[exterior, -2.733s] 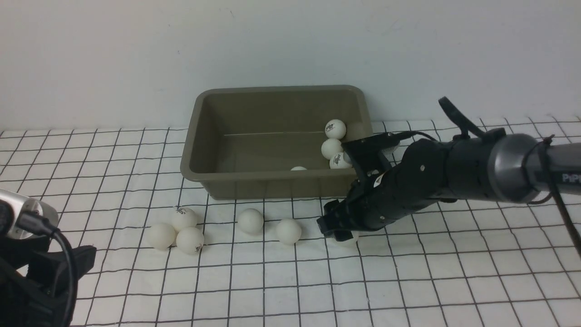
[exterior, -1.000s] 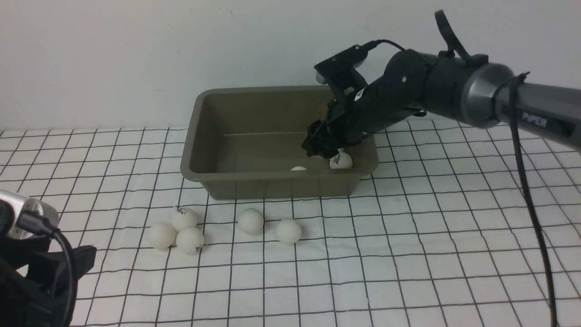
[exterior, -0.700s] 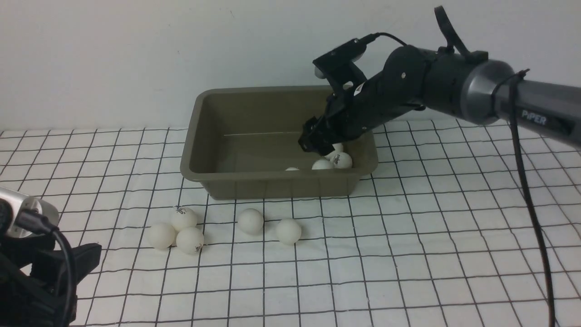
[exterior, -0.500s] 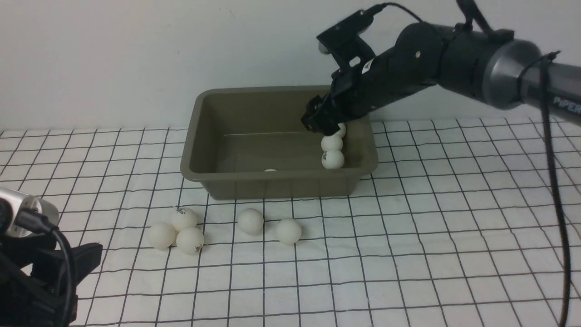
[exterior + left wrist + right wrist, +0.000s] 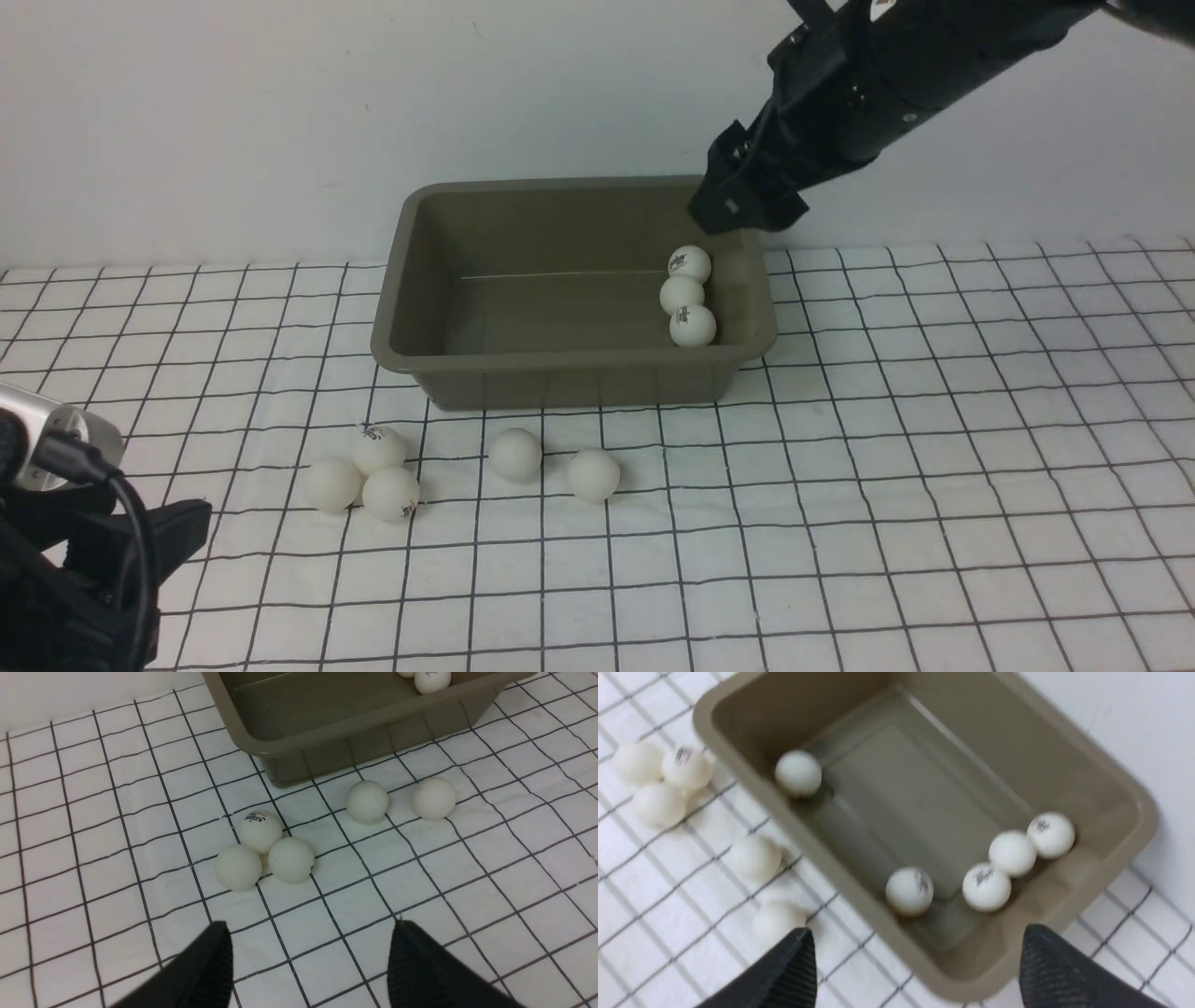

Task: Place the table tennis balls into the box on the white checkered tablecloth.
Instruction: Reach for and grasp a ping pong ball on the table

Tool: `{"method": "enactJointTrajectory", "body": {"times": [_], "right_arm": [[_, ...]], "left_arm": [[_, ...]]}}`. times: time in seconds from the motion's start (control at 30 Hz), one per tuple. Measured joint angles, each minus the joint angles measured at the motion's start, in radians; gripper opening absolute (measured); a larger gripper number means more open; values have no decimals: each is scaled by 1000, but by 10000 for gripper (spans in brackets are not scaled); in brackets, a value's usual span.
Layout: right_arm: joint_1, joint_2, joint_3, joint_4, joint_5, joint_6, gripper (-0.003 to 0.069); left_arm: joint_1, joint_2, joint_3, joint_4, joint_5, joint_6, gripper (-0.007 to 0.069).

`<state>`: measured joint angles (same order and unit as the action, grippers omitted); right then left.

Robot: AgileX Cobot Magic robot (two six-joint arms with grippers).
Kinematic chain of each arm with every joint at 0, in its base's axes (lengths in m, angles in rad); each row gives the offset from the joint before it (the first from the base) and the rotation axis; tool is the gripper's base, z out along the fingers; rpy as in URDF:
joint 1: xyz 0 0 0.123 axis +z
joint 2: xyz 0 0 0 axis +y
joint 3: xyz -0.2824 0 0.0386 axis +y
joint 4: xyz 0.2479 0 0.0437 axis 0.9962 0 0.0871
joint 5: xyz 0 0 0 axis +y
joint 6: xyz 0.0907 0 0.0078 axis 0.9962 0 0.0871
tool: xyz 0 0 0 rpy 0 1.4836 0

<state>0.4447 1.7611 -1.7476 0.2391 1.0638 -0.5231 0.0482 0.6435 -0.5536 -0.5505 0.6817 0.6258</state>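
Observation:
The olive-grey box (image 5: 560, 378) stands on the white checkered tablecloth (image 5: 934, 467) near the back wall. Three table tennis balls (image 5: 689, 264) line its right wall; in the right wrist view several balls (image 5: 986, 886) lie inside the box (image 5: 1106, 788). A cluster of three balls (image 5: 378, 450) and two single balls (image 5: 515, 455) (image 5: 594, 474) rest on the cloth in front of the box. My right gripper (image 5: 742, 213) hangs open and empty high over the box's far right corner (image 5: 917, 935). Near the cluster (image 5: 259, 830), my left gripper (image 5: 310, 926) stands open above bare cloth.
A plain white wall (image 5: 280, 112) rises just behind the box. The left arm's body and cable (image 5: 84, 523) fill the front left corner. The gridded cloth runs on to the right of the box and along the front edge.
The right gripper opened over the box and let a ball go, then rose up and to the right. Balls in the box rolled and settled. The left arm stayed put.

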Motion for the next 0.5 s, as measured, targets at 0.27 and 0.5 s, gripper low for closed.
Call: {"method": "enactJointTrajectory", "body": {"times": [0.27, 0.5], "right_arm": [[4, -17, 37, 34, 153, 59, 528], [96, -17, 227, 74, -2, 59, 528]], "left_arm": [[0, 0, 0, 0, 0, 0, 405], [0, 0, 0, 0, 0, 1, 405]]}}
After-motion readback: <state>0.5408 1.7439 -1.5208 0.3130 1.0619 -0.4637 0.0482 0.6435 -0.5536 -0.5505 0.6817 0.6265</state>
